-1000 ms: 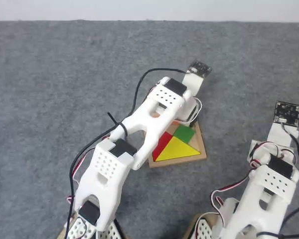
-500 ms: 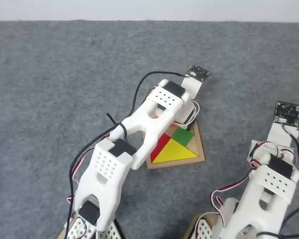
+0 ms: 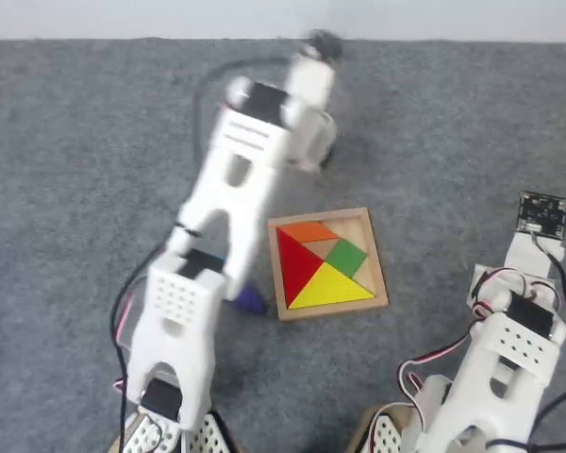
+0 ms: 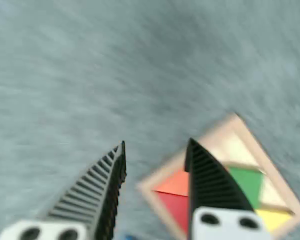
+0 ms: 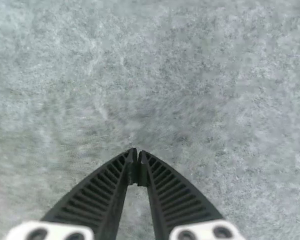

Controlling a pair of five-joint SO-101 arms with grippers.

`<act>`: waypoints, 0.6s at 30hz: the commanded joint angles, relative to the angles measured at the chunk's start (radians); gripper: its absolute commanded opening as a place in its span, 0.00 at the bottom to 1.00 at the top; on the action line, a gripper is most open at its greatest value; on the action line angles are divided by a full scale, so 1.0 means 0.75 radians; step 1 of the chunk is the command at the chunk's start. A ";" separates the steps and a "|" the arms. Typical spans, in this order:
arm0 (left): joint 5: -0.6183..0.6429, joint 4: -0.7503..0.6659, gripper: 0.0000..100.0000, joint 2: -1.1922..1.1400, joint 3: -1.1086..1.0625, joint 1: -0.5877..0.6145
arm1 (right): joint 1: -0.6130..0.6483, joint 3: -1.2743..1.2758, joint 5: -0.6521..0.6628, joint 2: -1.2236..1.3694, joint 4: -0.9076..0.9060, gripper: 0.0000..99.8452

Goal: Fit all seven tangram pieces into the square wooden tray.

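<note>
1. The square wooden tray (image 3: 338,308) lies flat on the grey tabletop (image 3: 94,142), right of centre between the two arms. It is turned slightly off square to the tabletop's edges.
2. Four pieces sit flush inside it. An orange piece (image 3: 308,231) lies along the far wall and a red triangle (image 3: 295,264) against the left wall. A green square (image 3: 345,257) stands on its corner in the middle, and a yellow triangle (image 3: 332,286) runs along the near wall. They meet edge to edge, packed toward the left and near walls, but leave a separate bare triangle between the orange, red and green pieces.
3. The rest of the room is bare wood at the far right corner and down the right wall, so the task looks partway done.
4. A blue-violet piece (image 3: 250,299) lies on the tabletop just left of the tray's near left corner, partly hidden by the left arm (image 3: 236,189). Its shape cannot be told. Being so close to the tray, it seems a likely next pick.
5. The left hand (image 4: 156,144) hangs above the tabletop beyond the tray's far left side. Its fingers are spread wide with nothing between them, which suits a hand between pieces.
6. The right hand (image 5: 138,151) sits low over bare tabletop, well to the right. Its tips are pressed together on nothing, and I judge it parked out of the way.
</note>
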State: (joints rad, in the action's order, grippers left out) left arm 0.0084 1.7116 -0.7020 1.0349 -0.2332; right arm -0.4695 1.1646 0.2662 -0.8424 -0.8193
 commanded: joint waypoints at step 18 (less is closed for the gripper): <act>-0.184 -0.137 0.15 1.309 -1.488 0.485 | 0.165 0.043 0.014 -0.040 0.021 0.01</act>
State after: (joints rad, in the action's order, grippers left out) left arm -0.1112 1.6993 0.1834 0.2263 0.1304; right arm -0.3590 1.1922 0.2662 -0.8439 -0.8193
